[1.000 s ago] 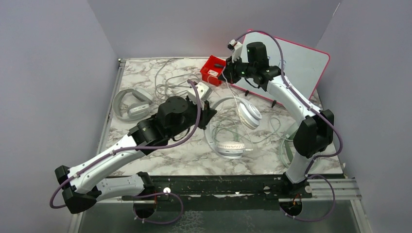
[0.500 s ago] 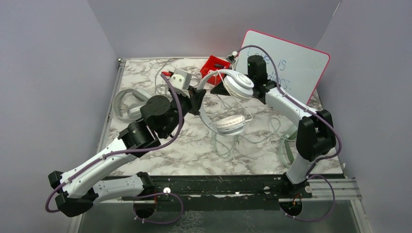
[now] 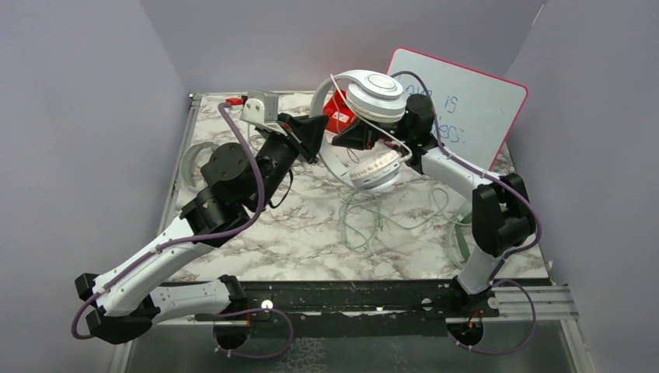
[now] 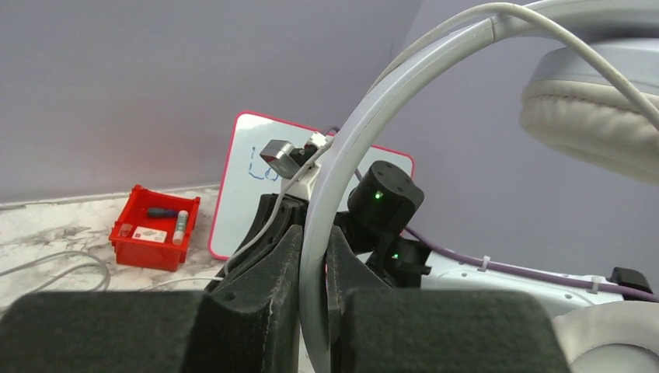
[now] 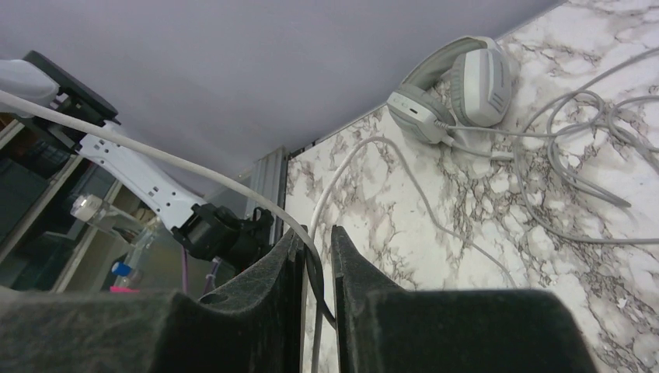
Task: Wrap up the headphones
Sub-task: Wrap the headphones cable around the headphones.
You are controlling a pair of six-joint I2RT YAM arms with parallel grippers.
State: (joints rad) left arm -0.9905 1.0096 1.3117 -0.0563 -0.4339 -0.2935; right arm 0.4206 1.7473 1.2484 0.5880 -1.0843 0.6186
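A second ago the white over-ear headphones with padded round cups (image 3: 375,95) hung over the marbled desk (image 3: 311,249) between the arms. Now the left arm has carried them up and back, so they hang clear of the desk in front of the pink-edged whiteboard (image 3: 482,105), one cup high and the other dangling below it. Lifted like this, the band is probably free for the cable to be wound around it; no turns show on it yet, so the wrapping looks barely begun. The left jaws are clamped on the curved pale headband (image 4: 342,155), which rises between them. The right jaws, close beside the lower cup, stand a crack apart with the thin white cable (image 5: 194,175) threaded through the gap. Whether they pinch it, I cannot tell.
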